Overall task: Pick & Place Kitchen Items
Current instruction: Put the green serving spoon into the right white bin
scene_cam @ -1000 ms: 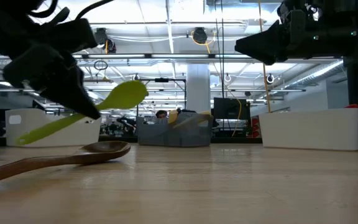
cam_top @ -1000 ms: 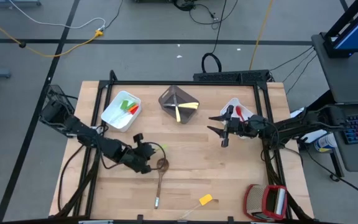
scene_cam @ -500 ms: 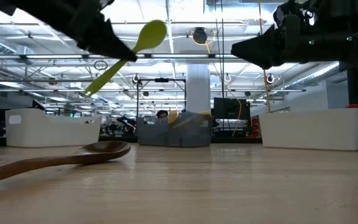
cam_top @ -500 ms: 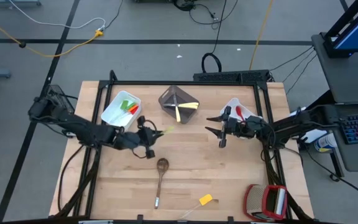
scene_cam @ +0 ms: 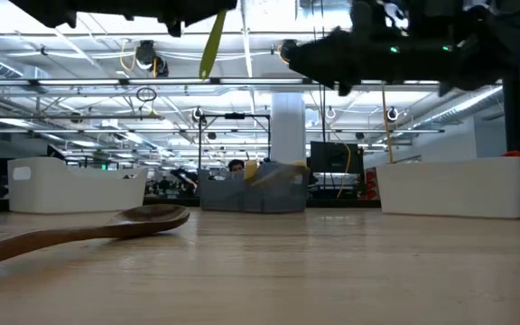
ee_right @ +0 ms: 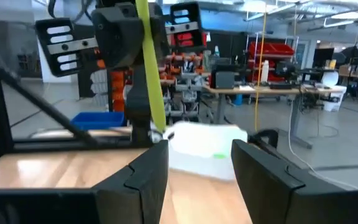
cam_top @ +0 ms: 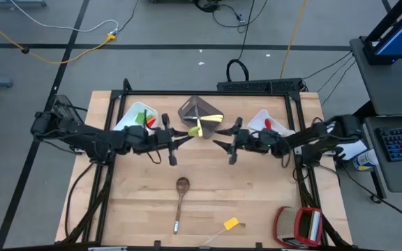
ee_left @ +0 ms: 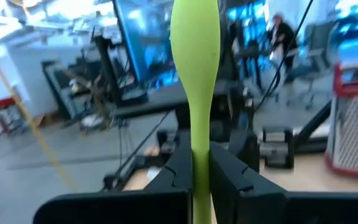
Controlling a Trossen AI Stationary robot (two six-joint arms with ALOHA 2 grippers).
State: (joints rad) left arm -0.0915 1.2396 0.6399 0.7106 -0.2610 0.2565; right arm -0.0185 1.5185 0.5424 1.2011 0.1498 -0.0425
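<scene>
Wooden tabletop (cam_top: 257, 202), framed by black rails. Left gripper (cam_top: 175, 139) raised above centre, clamped on green spoon (ee_left: 194, 74) by the handle, bowl end pointing up. Right gripper (cam_top: 222, 144) facing it just apart, fingers (ee_right: 263, 171) partly open and holding nothing. Brown spoon (cam_top: 181, 194) lying flat nearer the front edge, with a yellow piece (cam_top: 230, 224) beyond its handle. More utensils (red and green) in the white bin (cam_top: 128, 125) at left; another white bin (cam_top: 262, 120) at right.

Two dark jointed arms trailing black cables.
</scene>
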